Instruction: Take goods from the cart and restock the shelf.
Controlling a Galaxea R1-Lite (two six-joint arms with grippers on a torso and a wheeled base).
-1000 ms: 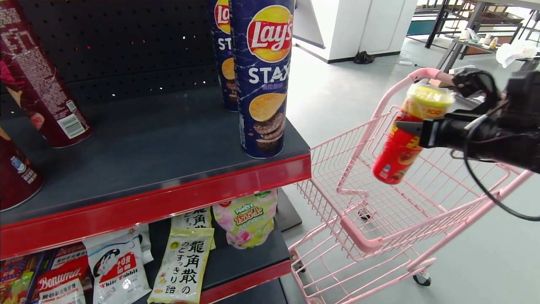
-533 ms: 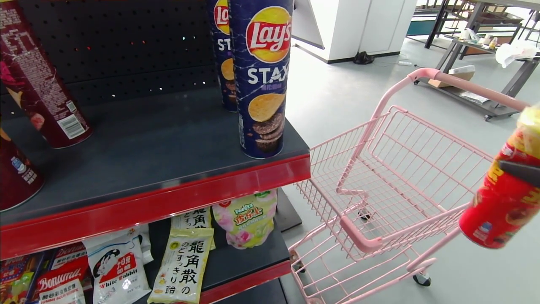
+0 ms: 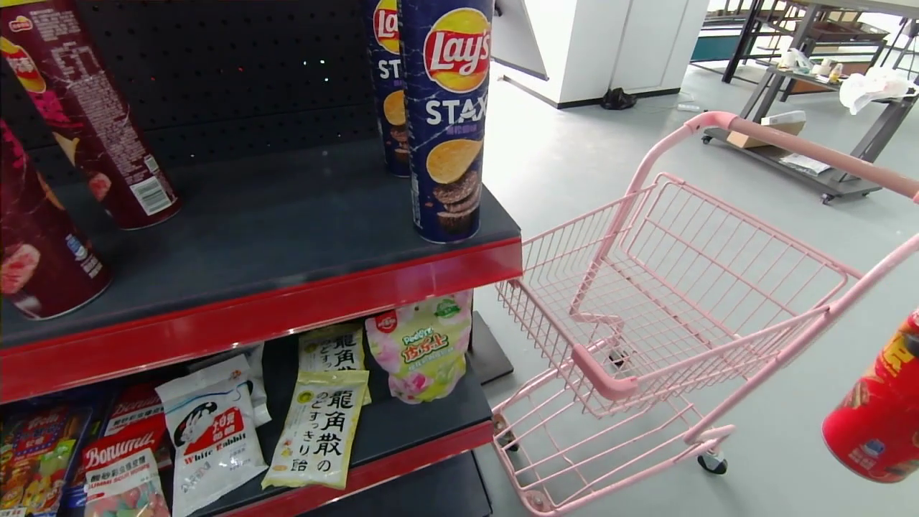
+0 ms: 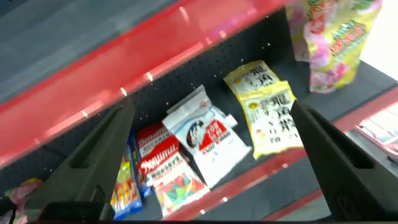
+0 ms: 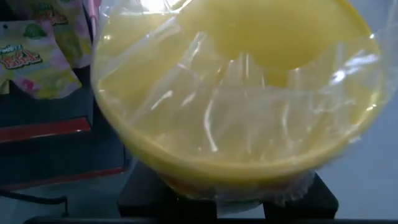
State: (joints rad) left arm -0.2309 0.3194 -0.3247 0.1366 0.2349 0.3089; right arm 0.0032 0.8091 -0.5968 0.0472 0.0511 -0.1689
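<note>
Faces upper shelf (image 3: 287,237) well left of right gripper (image 5: 227,199), beyond pink cart (image 3: 718,287). Pinches red can (image 3: 872,424), long axis tilted, base low and shelfward, yellow lid (image 5: 249,74) wristward. Holds left gripper (image 4: 211,155) spread, empty, likely nearer the shelf.

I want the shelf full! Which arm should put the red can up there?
Probably right: it holds the red can beside the cart. The left claw is open and empty.
</note>
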